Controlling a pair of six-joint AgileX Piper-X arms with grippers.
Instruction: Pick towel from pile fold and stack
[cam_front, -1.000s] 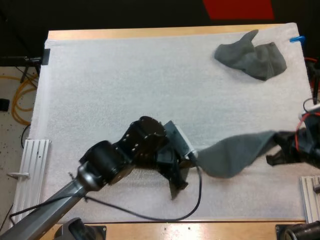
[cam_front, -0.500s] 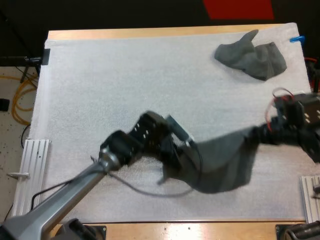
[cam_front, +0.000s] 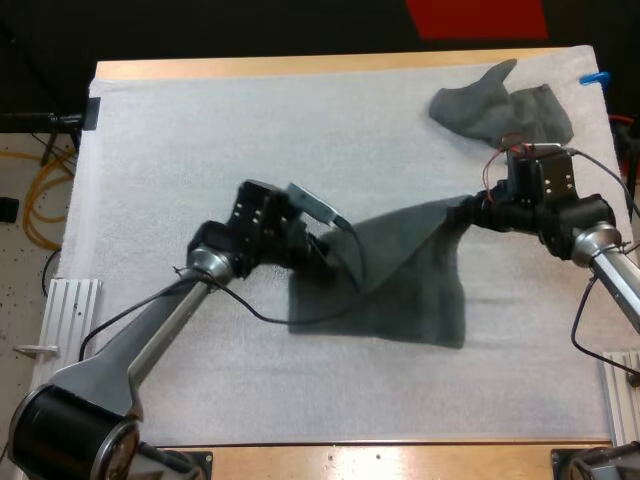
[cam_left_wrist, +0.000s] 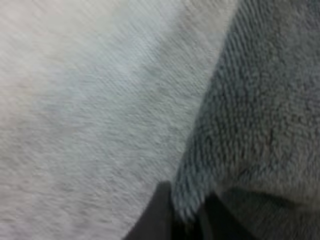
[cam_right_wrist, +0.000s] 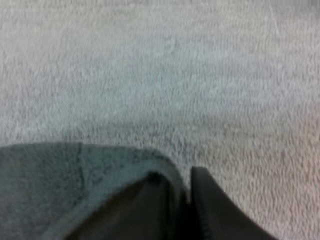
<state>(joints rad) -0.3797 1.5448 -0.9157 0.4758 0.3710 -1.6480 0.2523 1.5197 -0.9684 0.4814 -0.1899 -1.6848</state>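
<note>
Now the dark grey-green towel (cam_front: 410, 290) is strung between both arms over the middle-right of the white mat (cam_front: 200, 140). One edge runs from pincer to pincer, and the rest spreads toward the near side, seemingly resting on the mat. My left pincer (cam_front: 322, 247) is clamped on the towel's left corner; the left wrist view shows its black fingers (cam_left_wrist: 160, 215) pressing a thin lip of fleecy cloth from both sides. My right pincer (cam_front: 466, 212) is clamped on the opposite corner, the hem tucked between its fingers (cam_right_wrist: 207, 210) well above the mat. A second, crumpled towel (cam_front: 500, 115) lies at the mat's far right corner, near the right arm but apart from the held one.

I judge the cloth light, soft and limp — it has no stiffness of its own, so it sags wherever it is unsupported. Its nap probably drags on the mat and bunches. The corners, right on the hem, are the sensible holds. The left bite looks shallow, so a sharp pull might slip it free.
</note>
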